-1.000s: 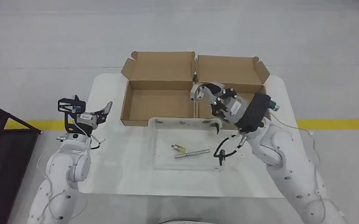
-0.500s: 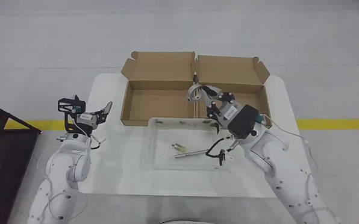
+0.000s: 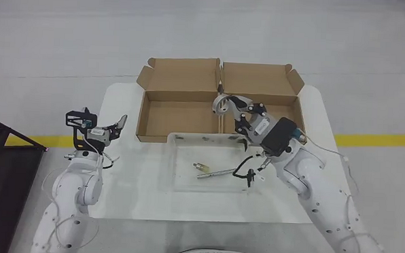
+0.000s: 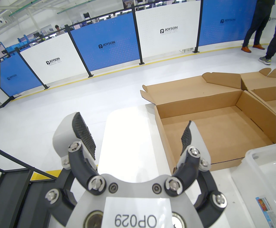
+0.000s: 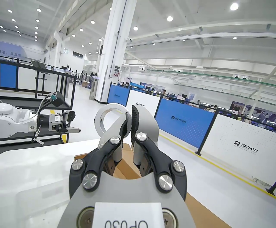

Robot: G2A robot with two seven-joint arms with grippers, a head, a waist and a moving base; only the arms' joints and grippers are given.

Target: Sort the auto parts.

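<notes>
Transfer step, by the look of it: metal ring (image 5: pixel 97 122) held up over the boxes.
On the table (image 3: pixel 118 191), two open cardboard boxes (image 3: pixel 179 120) behind a clear tray (image 3: pixel 179 182); right claw (image 5: pixel 129 121) pinched almost shut on the ring's rim, above the boxes' shared wall; left claw (image 4: pixel 134 129) spread wide, empty, near the table's left edge. Next, probably: centre over one box, lower, release. Rod (image 3: pixel 217 173) and brass piece (image 3: pixel 201 166) lying in the tray.
</notes>
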